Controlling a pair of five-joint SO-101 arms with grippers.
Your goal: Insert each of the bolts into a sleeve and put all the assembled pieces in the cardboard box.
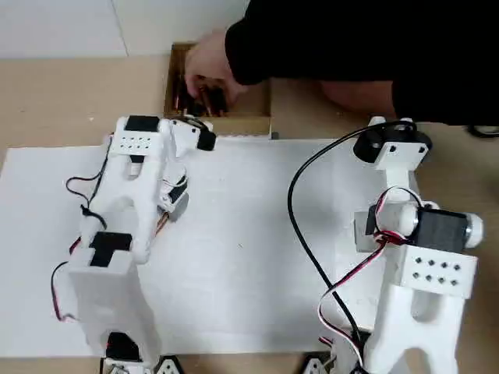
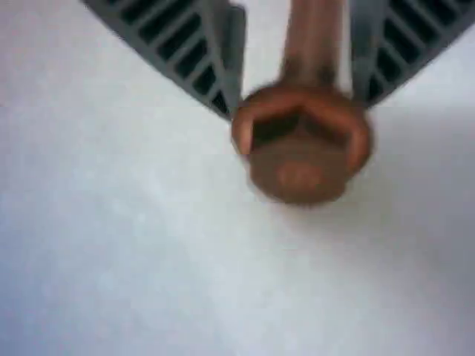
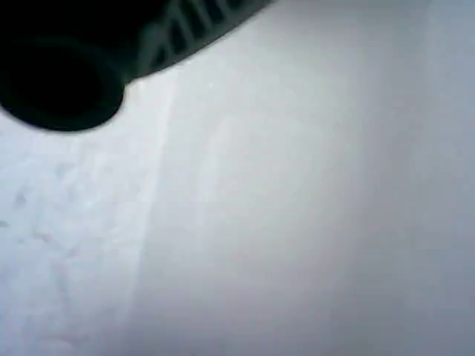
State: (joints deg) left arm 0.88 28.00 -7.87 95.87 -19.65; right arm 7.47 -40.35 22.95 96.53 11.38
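Observation:
A copper-coloured bolt (image 2: 300,152) with a hex flange head hangs head-down just above the white sheet, and my left gripper (image 2: 295,104) is shut on its shank. From above, the left arm (image 1: 136,195) stands over the left part of the sheet (image 1: 249,265). The cardboard box (image 1: 253,121) sits at the back edge with several copper pieces (image 1: 204,101) inside, and a person's hand (image 1: 207,62) is reaching into it. My right arm (image 1: 421,257) stands at the sheet's right side, low over bare white surface (image 3: 297,222).
A black sleeve (image 1: 335,39) of the person covers the back of the table to the right of the box. A black cable (image 1: 300,226) loops across the sheet beside the right arm. Tan tabletop (image 1: 62,93) surrounds the sheet.

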